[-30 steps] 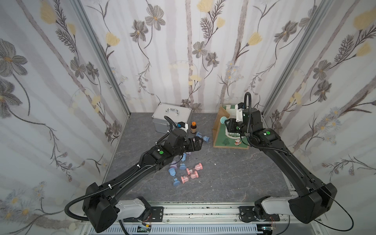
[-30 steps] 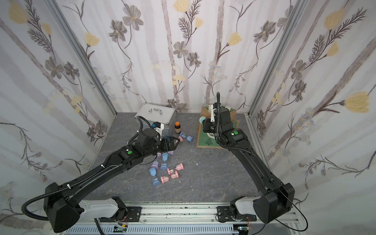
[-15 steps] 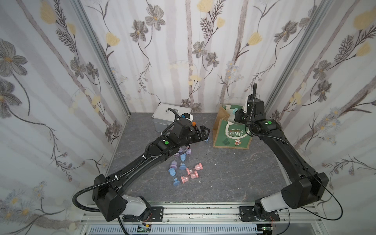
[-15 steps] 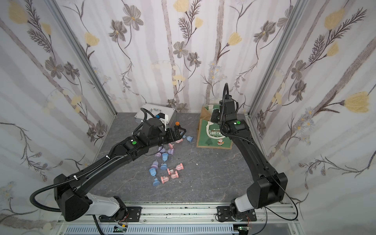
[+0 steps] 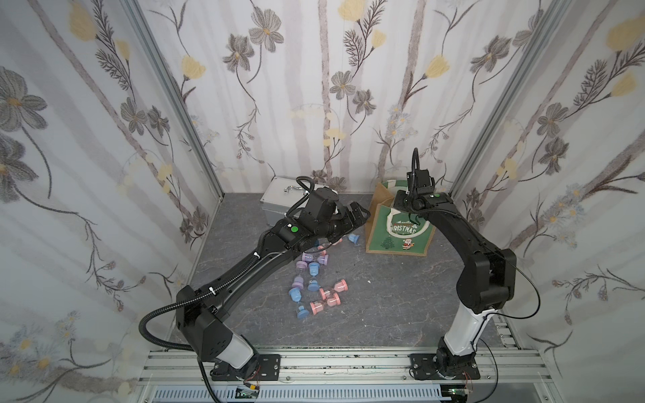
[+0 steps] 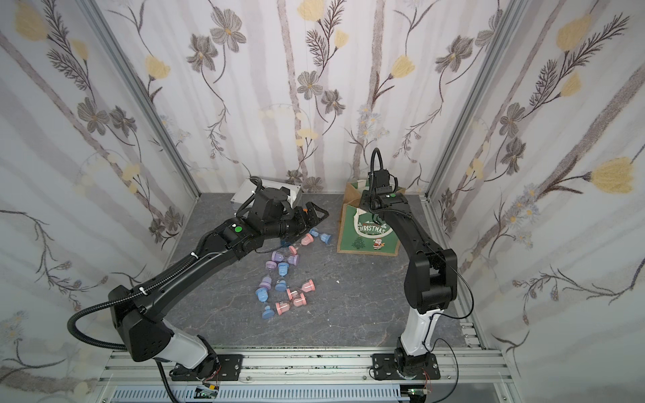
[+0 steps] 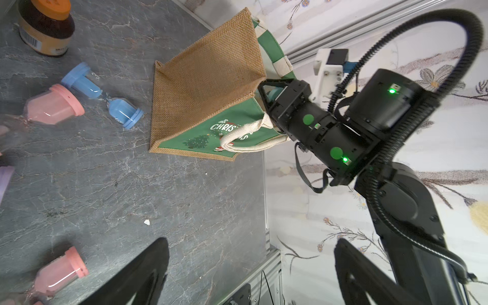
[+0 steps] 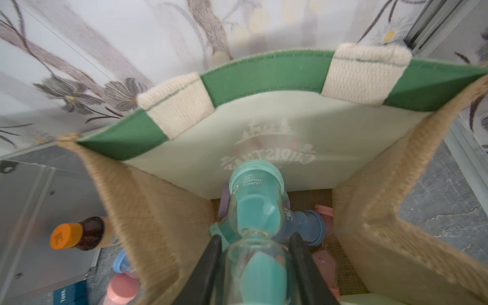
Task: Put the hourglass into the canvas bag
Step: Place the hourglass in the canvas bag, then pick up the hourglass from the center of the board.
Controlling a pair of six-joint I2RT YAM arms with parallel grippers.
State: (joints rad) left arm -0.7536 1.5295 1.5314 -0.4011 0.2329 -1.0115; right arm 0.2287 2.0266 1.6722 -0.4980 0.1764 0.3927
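The canvas bag (image 5: 401, 240) (image 6: 370, 242) (image 7: 206, 87) stands open at the back right, its green Christmas panel facing forward. My right gripper (image 8: 255, 237) (image 5: 400, 202) is shut on a teal hourglass (image 8: 256, 208), which reaches down into the bag's mouth in front of the white lining (image 8: 343, 148). Blue and pink hourglasses (image 8: 309, 224) lie on the bag's floor. Several more pink, blue and purple hourglasses (image 5: 314, 279) (image 6: 282, 279) lie on the table. My left gripper (image 5: 363, 214) (image 6: 323, 213) (image 7: 250, 245) hovers open and empty just left of the bag.
A silver metal case (image 5: 279, 202) sits at the back, left of the bag. A brown bottle with an orange cap (image 7: 45, 26) (image 8: 76, 233) stands between case and bag. Flowered walls close in on three sides, and the bag is near the right wall.
My right gripper has carried the teal hourglass back over the bag's mouth. My left arm has lifted from the pile and swung toward the back right, close to the bag.
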